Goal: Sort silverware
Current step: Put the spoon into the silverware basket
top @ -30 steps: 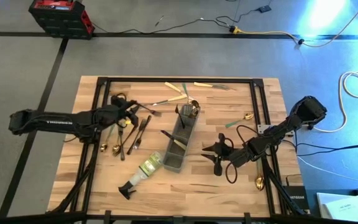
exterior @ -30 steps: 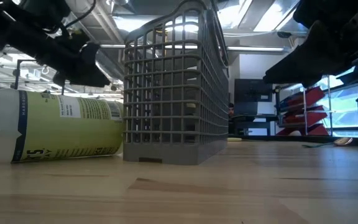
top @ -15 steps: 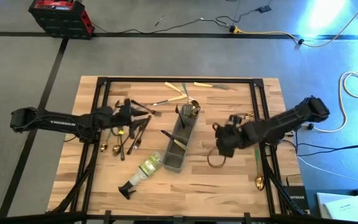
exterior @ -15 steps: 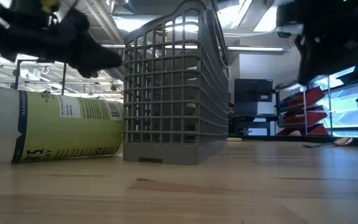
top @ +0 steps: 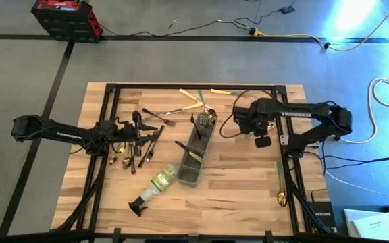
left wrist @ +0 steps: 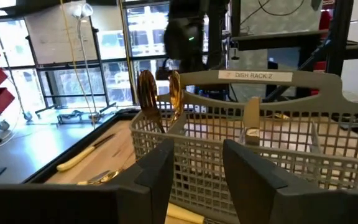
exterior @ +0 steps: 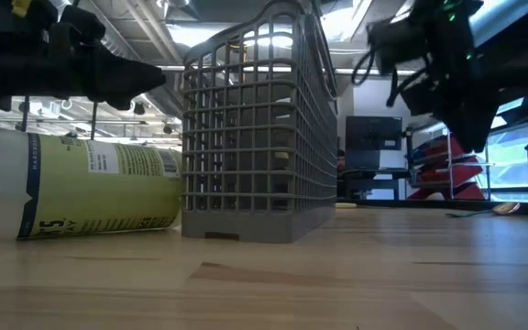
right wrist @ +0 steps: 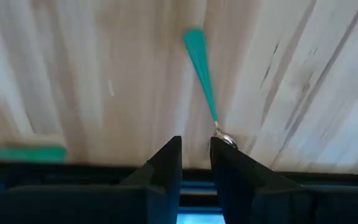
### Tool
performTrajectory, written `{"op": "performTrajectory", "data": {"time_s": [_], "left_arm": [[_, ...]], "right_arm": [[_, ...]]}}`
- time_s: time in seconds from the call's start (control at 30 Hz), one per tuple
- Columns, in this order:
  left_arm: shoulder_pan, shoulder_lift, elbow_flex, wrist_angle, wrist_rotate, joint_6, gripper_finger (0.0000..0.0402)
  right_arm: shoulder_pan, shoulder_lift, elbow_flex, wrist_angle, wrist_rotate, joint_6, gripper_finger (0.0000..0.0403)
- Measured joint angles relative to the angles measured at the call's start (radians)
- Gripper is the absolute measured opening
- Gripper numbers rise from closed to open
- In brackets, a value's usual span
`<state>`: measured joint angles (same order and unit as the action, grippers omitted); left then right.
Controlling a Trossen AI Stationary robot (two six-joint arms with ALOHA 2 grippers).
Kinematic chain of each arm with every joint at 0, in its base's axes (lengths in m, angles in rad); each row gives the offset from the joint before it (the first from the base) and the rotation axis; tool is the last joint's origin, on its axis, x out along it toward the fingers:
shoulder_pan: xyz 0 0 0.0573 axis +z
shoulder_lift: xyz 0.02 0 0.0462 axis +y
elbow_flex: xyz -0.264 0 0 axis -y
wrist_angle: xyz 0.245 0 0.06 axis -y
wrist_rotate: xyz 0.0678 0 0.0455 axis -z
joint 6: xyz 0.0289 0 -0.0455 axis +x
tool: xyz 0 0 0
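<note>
The silverware lies scattered: a pile of dark and gold pieces (top: pixel 137 145) left of the grey mesh caddy (top: pixel 196 152), and cream-handled pieces (top: pixel 194 94) by the far edge. A green-handled spoon (right wrist: pixel 201 74) lies flat on the wood. My left gripper (top: pixel 142 128) hovers over the pile, open and empty, aimed level at the caddy (left wrist: pixel 260 149). Two gold spoons (left wrist: pixel 146 93) stand in the caddy. My right gripper (top: pixel 261 135) points down above the green-handled spoon. Its fingers (right wrist: pixel 166 168) stand a narrow gap apart with nothing between them.
A clear spray bottle with a green label (top: pixel 155 185) lies on its side near the caddy's near end, also in the low view (exterior: pixel 81 183). A gold spoon (top: pixel 282 198) and a green handle (top: pixel 279 169) lie by the table's right edge. The table's near middle is bare wood.
My right arm has swung from the table's near middle toward the far edge. It has tipped over and now points down over the green-handled spoon. My left gripper has stayed over the pile, shifting only slightly.
</note>
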<state>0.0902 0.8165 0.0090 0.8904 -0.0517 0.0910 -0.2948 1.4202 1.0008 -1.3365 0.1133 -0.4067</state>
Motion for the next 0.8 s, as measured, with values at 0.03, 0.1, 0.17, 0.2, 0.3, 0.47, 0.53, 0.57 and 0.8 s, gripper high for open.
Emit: {"op": "performTrajectory", "data": {"time_s": [0.03, 0.1, 0.17, 0.2, 0.3, 0.47, 0.53, 0.57, 0.8], "left_arm": [[0.0, 0.0, 0.0, -0.004, 0.0, 0.003, 0.0122], [0.0, 0.0, 0.0, -0.018, 0.001, 0.011, 0.0122], [0.0, 0.0, 0.0, -0.034, 0.008, 0.015, 0.0122], [0.0, 0.0, 0.0, -0.042, 0.017, 0.019, 0.0122], [0.0, 0.0, 0.0, -0.048, 0.068, 0.022, 0.0122], [0.0, 0.0, 0.0, -0.044, 0.101, 0.022, 0.0122], [0.0, 0.001, 0.0, -0.044, 0.101, 0.022, 0.0122], [0.0, 0.001, 0.0, -0.043, 0.101, 0.022, 0.0122], [0.0, 0.001, -0.001, -0.043, 0.101, 0.022, 0.0122]], "right_arm": [[-0.02, 0.015, 0.0, 0.006, 0.001, -0.039, 0.0066], [-0.054, 0.046, -0.006, 0.033, 0.001, -0.107, 0.0066], [-0.085, 0.078, -0.031, 0.07, 0.008, -0.151, 0.0066], [-0.1, 0.093, -0.047, 0.092, 0.01, -0.158, 0.0066], [-0.151, 0.121, -0.114, 0.172, 0.049, -0.177, 0.0067], [-0.223, 0.126, -0.215, 0.295, 0.08, -0.201, 0.0068], [-0.241, 0.126, -0.244, 0.325, 0.077, -0.215, 0.0068], [-0.248, 0.126, -0.257, 0.345, 0.077, -0.227, 0.0068], [-0.283, 0.12, -0.336, 0.411, 0.084, -0.264, 0.0067]]}}
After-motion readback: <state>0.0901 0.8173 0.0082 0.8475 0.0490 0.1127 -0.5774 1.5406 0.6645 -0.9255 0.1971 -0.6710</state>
